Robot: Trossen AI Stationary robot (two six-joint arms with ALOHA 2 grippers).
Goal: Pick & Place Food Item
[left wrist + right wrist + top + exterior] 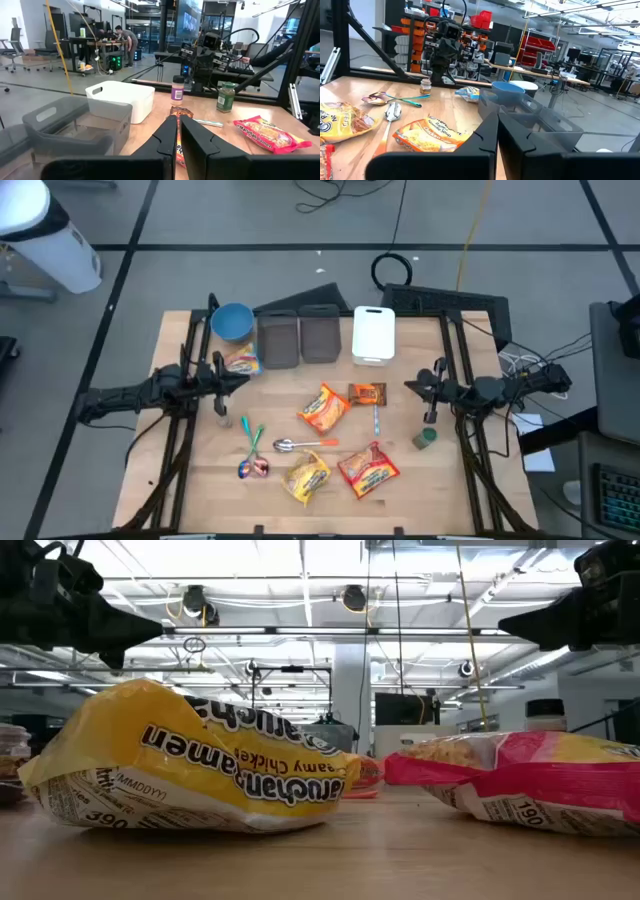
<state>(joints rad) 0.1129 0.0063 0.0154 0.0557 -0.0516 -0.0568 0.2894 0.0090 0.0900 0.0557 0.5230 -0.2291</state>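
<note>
Several food packs lie flat on the wooden table (pixel 200 480): an orange ramen pack (pixel 323 408), a red one (pixel 368 468), a yellow one (pixel 307 477), a small orange candy pack (pixel 367 392) and a snack bag (pixel 243 363). My left gripper (pixel 240 374) hovers shut at the table's left, beside the snack bag, fingers level and pointing toward the right edge (pixel 178 120). My right gripper (pixel 410 387) hovers shut at the table's right, pointing toward the left edge (pixel 497 117). Neither holds anything.
Along the far edge stand a blue bowl (pixel 232 321), two grey bins (pixel 280 340) (pixel 320 335) and a white bin (pixel 373 333). Spoons (pixel 300 444) lie mid-table. A green jar (pixel 427 438) and a small spice jar (pixel 222 420) stand near the arms.
</note>
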